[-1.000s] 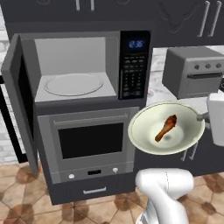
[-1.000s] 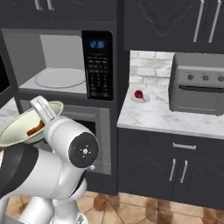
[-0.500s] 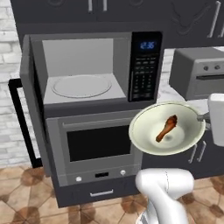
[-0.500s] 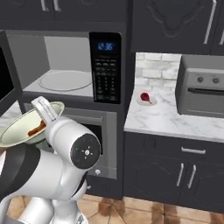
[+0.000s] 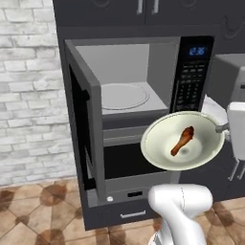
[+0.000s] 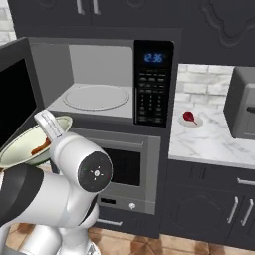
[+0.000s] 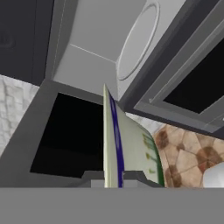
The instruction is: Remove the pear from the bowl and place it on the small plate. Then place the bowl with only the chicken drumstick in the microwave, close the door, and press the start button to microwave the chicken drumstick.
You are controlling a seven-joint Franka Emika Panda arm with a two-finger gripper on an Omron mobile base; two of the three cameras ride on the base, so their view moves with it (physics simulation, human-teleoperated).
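Observation:
The pale bowl hangs level in front of the open microwave, below its opening and a little to the right. The brown chicken drumstick lies inside it. My gripper is shut on the bowl's right rim. From the right base view the bowl sits at the left, partly behind my arm, with the gripper at its rim. In the hand view the rim runs edge-on up from between the fingertips. The reddish pear lies on the small plate on the counter.
The microwave door stands swung out to the left. The glass turntable is bare, and the keypad is right of the opening. An oven sits below. A toaster oven stands on the marble counter.
The whole picture has shifted right and grown, so the camera has moved left and closer to the microwave. The bowl stays held at the same place relative to the arm.

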